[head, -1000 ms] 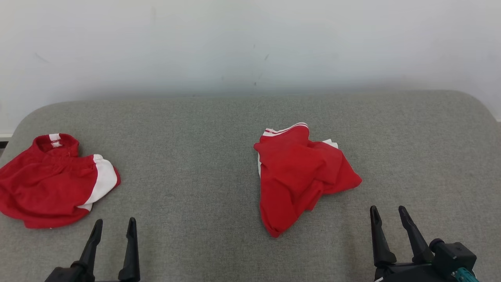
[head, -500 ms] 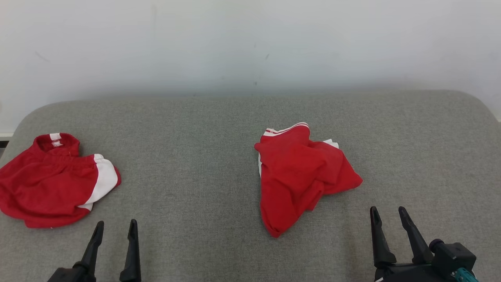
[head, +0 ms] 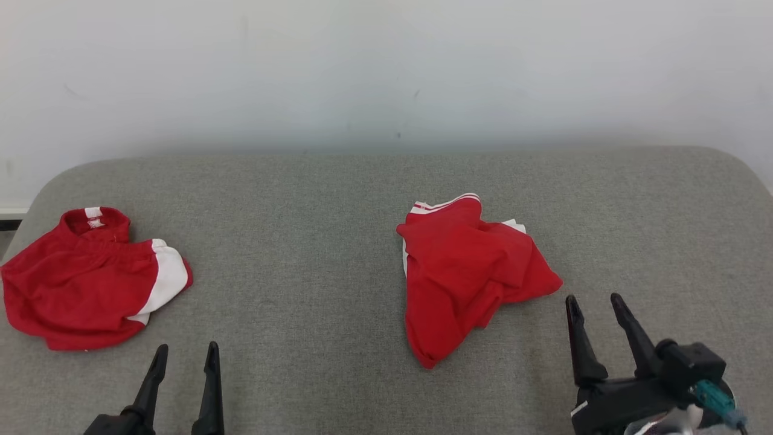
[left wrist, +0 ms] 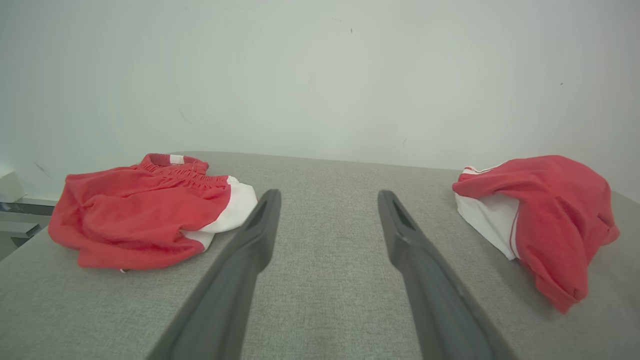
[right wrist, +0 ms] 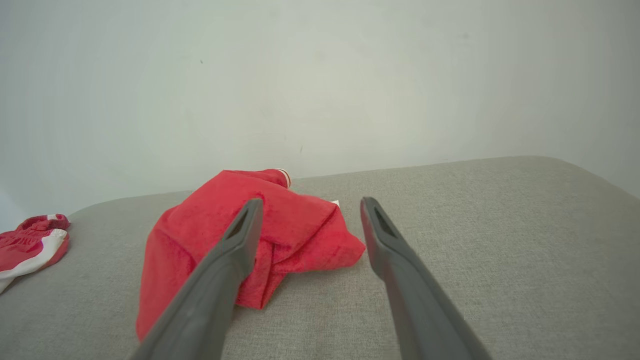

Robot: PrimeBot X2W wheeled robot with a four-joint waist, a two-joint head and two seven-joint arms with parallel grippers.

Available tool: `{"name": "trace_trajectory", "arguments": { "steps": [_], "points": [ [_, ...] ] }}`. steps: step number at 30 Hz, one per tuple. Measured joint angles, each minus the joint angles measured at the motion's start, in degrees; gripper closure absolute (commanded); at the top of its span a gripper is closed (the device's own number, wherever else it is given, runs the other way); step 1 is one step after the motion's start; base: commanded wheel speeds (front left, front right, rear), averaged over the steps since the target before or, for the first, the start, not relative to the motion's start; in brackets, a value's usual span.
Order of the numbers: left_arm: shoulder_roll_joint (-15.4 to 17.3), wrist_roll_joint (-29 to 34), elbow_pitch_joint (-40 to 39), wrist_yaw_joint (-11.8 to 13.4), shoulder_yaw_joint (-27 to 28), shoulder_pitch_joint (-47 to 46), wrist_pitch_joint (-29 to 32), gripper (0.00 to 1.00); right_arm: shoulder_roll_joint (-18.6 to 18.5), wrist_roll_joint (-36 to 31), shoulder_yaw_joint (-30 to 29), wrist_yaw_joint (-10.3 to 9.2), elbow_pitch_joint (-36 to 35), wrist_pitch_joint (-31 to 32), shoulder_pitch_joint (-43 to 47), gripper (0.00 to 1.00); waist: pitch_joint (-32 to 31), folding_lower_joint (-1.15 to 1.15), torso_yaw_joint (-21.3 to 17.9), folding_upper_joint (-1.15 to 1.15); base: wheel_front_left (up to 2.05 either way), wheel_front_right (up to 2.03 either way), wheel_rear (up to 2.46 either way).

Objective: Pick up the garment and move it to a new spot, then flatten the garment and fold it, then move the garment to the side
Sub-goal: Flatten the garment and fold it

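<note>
A crumpled red garment with white trim lies right of centre on the grey padded table. My right gripper stands open just right of and nearer than its right corner, not touching it. In the right wrist view that garment lies just beyond my right gripper, behind its left finger. My left gripper is open and empty near the front edge, well left of the garment. The left wrist view has my left gripper over bare cloth, with the crumpled garment at far right.
A second red garment with a white side panel lies bunched at the table's left end, also in the left wrist view and the right wrist view. A pale wall rises right behind the table. The table's corners are rounded.
My right gripper has moved forward toward the crumpled garment's right corner. The head view has shifted slightly. The left gripper and both garments have stayed put.
</note>
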Motion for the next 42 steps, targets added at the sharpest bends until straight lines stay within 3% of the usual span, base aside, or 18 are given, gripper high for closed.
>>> {"name": "trace_trajectory", "arguments": {
  "steps": [10,19,30,37,38,39,40,42],
  "points": [
    [-0.57,0.59,0.13,-0.46,-1.68,-1.63,0.00,0.00,-7.14,-1.88,1.42,0.00,8.86,5.90,-17.22,0.00,2.89,0.00,1.93,0.00,0.00,0.00,0.00],
    [-1.08,0.09,1.15,-0.93,-3.09,-5.34,0.00,0.00,-12.83,-1.07,4.65,0.00,23.74,9.76,-31.42,0.00,7.62,0.01,5.37,0.00,0.00,0.00,0.00],
    [-1.48,-1.18,2.57,-1.27,-5.95,-10.13,0.00,0.00,-15.18,1.60,9.61,0.00,42.05,12.82,-42.89,0.00,13.97,0.01,9.53,0.01,0.00,0.00,0.00],
    [-1.49,-1.91,3.56,-1.09,-6.59,-10.92,0.00,0.00,-14.41,4.99,13.45,-0.01,48.65,13.46,-44.36,0.00,16.28,0.00,11.41,0.01,0.00,0.00,0.00],
    [-1.49,-1.94,3.65,-0.93,-6.62,-10.92,0.00,0.00,-14.34,5.90,13.82,-0.02,49.12,13.78,-44.52,0.18,16.28,0.00,11.43,0.01,0.00,0.00,0.00],
    [-1.49,-2.13,3.69,-0.91,-6.68,-10.93,0.00,0.00,-14.25,6.97,14.28,-0.10,49.43,13.85,-44.61,0.72,16.20,0.00,11.40,0.01,0.00,0.00,0.00],
    [-1.53,-2.33,3.76,-0.85,-6.73,-10.96,0.00,0.00,-14.15,7.84,14.83,-0.10,49.67,13.88,-44.65,1.00,16.06,0.00,11.33,0.01,0.00,0.00,0.00],
    [-1.52,-2.38,3.82,-0.83,-6.72,-11.00,0.00,0.00,-14.07,8.46,15.36,-0.09,49.87,13.81,-44.66,1.00,15.88,0.00,11.21,0.00,0.00,0.00,0.00]
  ]
}}
